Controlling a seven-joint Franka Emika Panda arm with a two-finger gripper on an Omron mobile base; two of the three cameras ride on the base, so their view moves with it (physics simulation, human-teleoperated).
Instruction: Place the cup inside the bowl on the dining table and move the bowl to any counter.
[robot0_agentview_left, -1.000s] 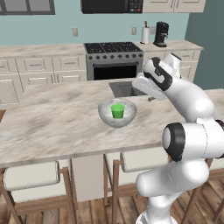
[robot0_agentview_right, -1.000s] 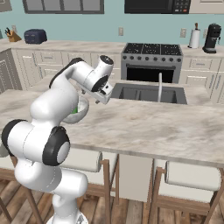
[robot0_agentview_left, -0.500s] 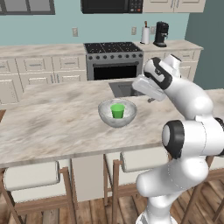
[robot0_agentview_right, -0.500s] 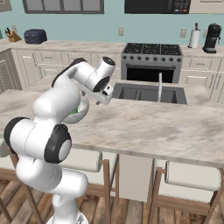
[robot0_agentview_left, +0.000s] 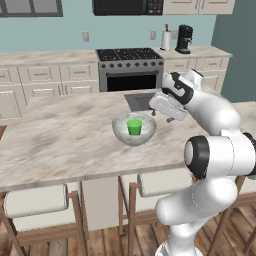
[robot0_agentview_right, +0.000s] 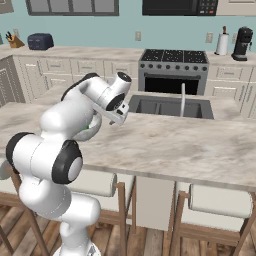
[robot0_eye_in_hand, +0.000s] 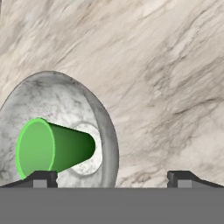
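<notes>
The green cup (robot0_agentview_left: 134, 126) stands upright inside the wide pale speckled bowl (robot0_agentview_left: 122, 134), near the middle of the dining table (robot0_agentview_left: 60, 140). My gripper (robot0_agentview_left: 156, 111) hovers just right of the bowl and a little above its rim, open, with nothing between its fingers. The hand view looks down into the bowl (robot0_eye_in_hand: 107, 131) with the cup (robot0_eye_in_hand: 52, 146) in it. One fingertip (robot0_eye_in_hand: 41, 178) is over the bowl and the other over bare table (robot0_eye_in_hand: 166, 65). From the right base view my arm hides most of the bowl; a sliver of green cup (robot0_agentview_right: 89, 127) shows beside the gripper (robot0_agentview_right: 118, 118).
A dark sink (robot0_agentview_left: 140, 100) with a faucet (robot0_agentview_right: 182, 97) is cut into the table behind the bowl. Cushioned stools (robot0_agentview_left: 35, 200) stand along the near edge. The counter (robot0_agentview_right: 65, 52) with a toaster (robot0_agentview_right: 40, 41), a stove (robot0_agentview_left: 130, 70) and a coffee machine (robot0_agentview_left: 184, 39) lines the back wall.
My hand has sunk slightly toward the bowl's right rim. The bowl and the cup have not moved, and the jaws stay open.
</notes>
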